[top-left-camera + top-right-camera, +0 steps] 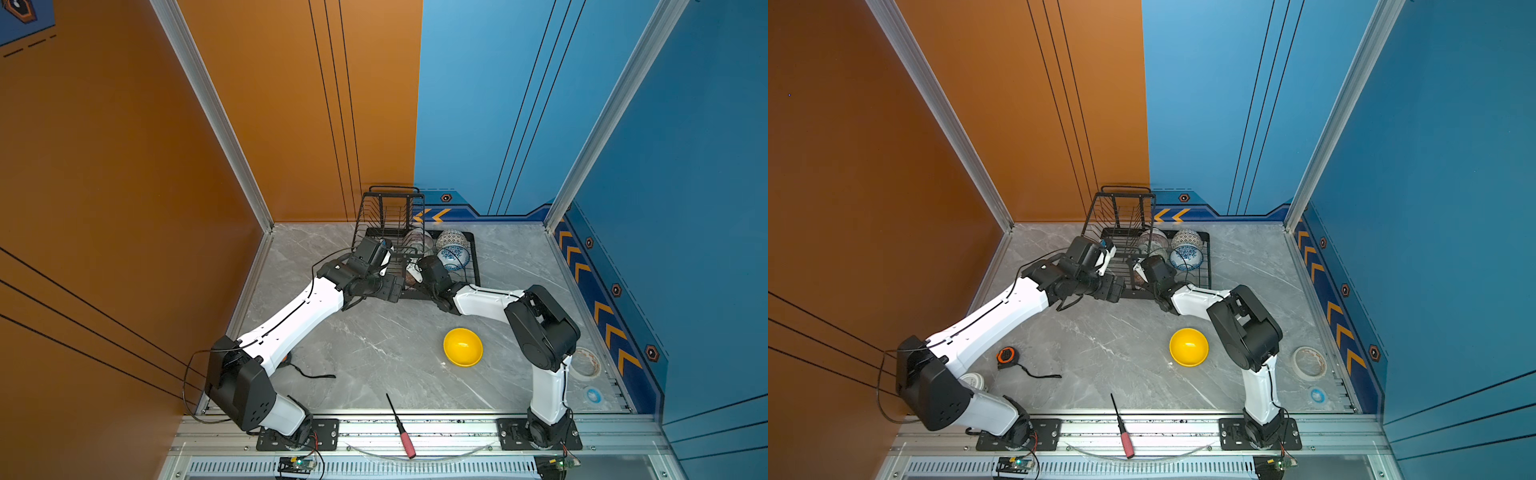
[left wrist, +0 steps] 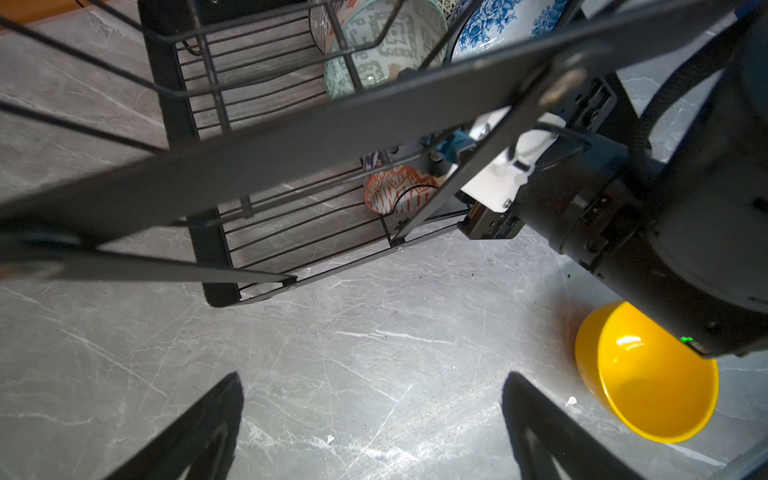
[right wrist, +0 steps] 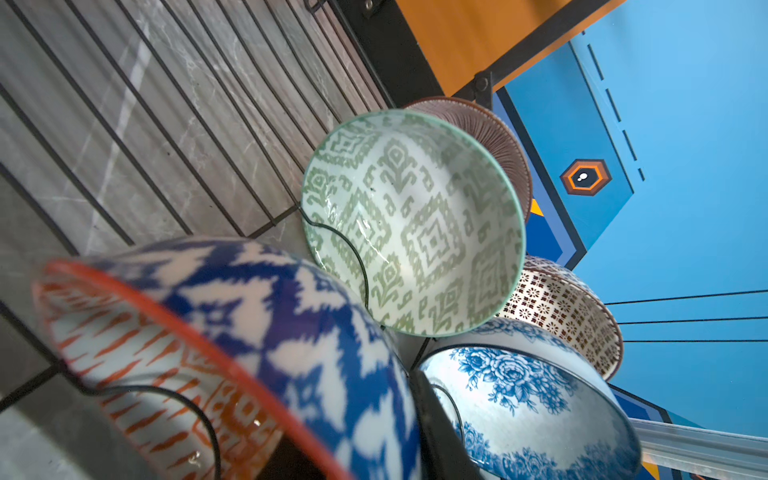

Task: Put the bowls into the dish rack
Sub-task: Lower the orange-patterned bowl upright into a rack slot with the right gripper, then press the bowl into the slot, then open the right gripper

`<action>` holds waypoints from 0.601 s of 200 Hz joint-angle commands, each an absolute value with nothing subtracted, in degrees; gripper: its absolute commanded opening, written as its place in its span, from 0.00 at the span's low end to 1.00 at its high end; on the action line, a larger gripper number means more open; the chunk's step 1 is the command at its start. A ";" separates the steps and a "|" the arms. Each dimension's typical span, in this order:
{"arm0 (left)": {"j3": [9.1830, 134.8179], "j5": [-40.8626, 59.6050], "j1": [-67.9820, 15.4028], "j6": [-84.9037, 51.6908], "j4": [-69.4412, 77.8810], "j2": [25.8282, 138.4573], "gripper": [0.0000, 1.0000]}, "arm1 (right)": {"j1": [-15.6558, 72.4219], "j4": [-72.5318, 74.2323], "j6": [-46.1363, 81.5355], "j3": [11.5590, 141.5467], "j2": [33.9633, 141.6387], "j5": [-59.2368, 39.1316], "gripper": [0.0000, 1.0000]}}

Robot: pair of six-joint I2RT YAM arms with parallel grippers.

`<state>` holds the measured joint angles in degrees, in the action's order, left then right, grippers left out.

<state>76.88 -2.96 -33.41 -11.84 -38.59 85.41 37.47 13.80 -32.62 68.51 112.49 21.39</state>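
Right gripper (image 1: 412, 274) at the orange bowl (image 2: 399, 193) in the dish rack (image 1: 475, 257); left gripper (image 2: 374, 378) spread wide beside the rack.

My left fingers (image 2: 208, 424) stand fully apart with only bare table (image 1: 374, 345) between them, near the rack's front corner. The orange bowl stands on edge in the lower base, behind a wire loop and right at the right gripper's tips; I cannot tell whether those fingers are parted or pinching its rim. Past it from the right fingers the green bowl (image 3: 415, 224) stands on edge, with the pink striped bowl (image 3: 498, 133) behind that. The blue floral bowl (image 3: 519, 399) and the dotted bowl (image 3: 573, 316) stand alongside. The yellow bowl (image 1: 463, 347) lies on the table outside the rack, well apart from both grippers.
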 commanded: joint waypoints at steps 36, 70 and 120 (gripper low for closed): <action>76.03 -2.46 -32.94 -12.55 -39.02 85.08 0.98 | 38.33 9.24 -32.71 68.12 108.92 21.34 0.53; 75.97 -2.47 -32.95 -12.57 -39.00 85.02 0.98 | 38.41 7.84 -33.27 67.98 107.77 21.85 0.63; 75.85 -2.54 -33.03 -12.57 -38.94 84.88 0.98 | 38.40 5.62 -34.11 67.18 105.95 22.38 0.90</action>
